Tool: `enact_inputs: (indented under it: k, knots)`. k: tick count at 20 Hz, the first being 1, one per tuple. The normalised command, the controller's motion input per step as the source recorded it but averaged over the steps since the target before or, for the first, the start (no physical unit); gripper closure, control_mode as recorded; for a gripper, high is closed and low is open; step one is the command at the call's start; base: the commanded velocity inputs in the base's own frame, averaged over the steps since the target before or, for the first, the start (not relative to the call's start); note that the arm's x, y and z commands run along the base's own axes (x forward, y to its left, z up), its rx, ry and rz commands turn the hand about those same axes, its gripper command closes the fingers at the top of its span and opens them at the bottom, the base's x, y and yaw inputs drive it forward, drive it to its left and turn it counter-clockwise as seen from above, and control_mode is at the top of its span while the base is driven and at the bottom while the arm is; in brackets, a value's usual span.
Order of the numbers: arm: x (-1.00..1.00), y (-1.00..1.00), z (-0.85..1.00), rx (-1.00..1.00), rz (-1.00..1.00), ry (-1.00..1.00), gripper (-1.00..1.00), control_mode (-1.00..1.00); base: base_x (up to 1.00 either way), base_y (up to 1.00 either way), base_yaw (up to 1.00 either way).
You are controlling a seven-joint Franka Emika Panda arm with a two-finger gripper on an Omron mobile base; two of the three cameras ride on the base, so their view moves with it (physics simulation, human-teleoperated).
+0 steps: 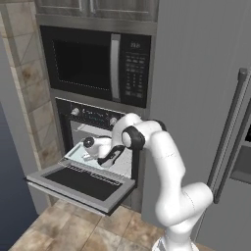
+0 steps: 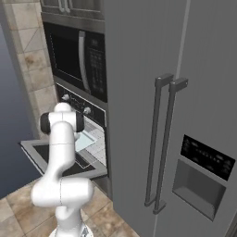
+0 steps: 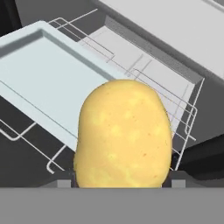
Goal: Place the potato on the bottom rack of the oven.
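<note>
Both base views look down from behind on the oven; the hand view looks close over its bottom rack

We count one potato, one pale tray, one wire rack, one oven with its one door down, one microwave, two fridge handles

Mottled yellow-tan potato (paler flecks), pale blue-white tray, dark-glass oven door, black microwave.
</note>
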Motion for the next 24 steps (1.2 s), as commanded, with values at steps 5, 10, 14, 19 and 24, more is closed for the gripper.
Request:
enact_inputs:
  k: [5, 10, 14, 19, 24]
  knots:
    - [0.47, 0.03, -0.21, 0.00, 0.00, -0.02, -1.00, -1.00, 0.00, 0.00, 0.00]
    - [-0.04, 0.00, 0.13, 0.03, 0.00, -0.07, -1.00, -1.00, 0.00, 0.00, 0.00]
    - [-0.91, 0.00, 0.91, 0.07, 0.00, -0.18, -1.00, -1.00, 0.00, 0.00, 0.00]
    - [-1.00, 0.00, 1.00, 0.05, 0.00, -0.17, -1.00, -1.00, 0.00, 0.00, 0.00]
    - [-1.00, 0.00, 1.00, 0.06, 0.00, -0.09, -1.00, -1.00, 0.00, 0.00, 0.00]
